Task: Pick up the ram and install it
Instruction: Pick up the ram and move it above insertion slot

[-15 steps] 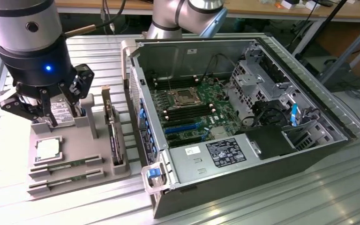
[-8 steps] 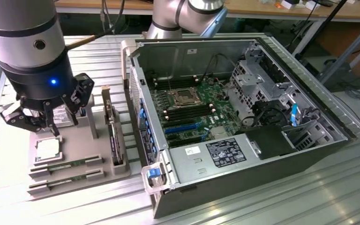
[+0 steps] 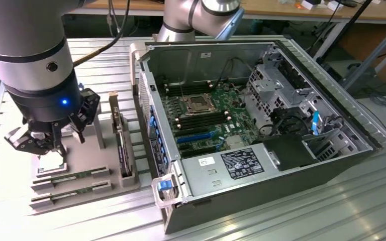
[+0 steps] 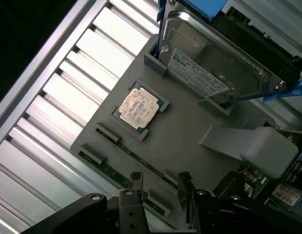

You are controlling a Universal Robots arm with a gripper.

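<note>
The gripper (image 3: 40,142) hangs released, its jaws apart and empty, over the gray tray (image 3: 86,156) at 9 o'clock in the exterior view. Both rams rest in their tray holders, side by side and parallel. The first ram (image 3: 72,176) is at about 5 o'clock from the gripper, and the second ram (image 3: 71,194) is just past it toward 6 o'clock. The gripper touches neither. The CPU (image 3: 50,163) lies flat on the tray just below the gripper, at 11 o'clock from the first ram. An expansion card (image 3: 118,128) stands on edge at 3 o'clock from the gripper. The open case (image 3: 206,206) sits at 3 o'clock from the tray on the slatted worktop (image 3: 300,221), its motherboard (image 3: 210,118) exposed. In the wrist view the fingertips (image 4: 136,181) stand apart above the ram holders.
</note>
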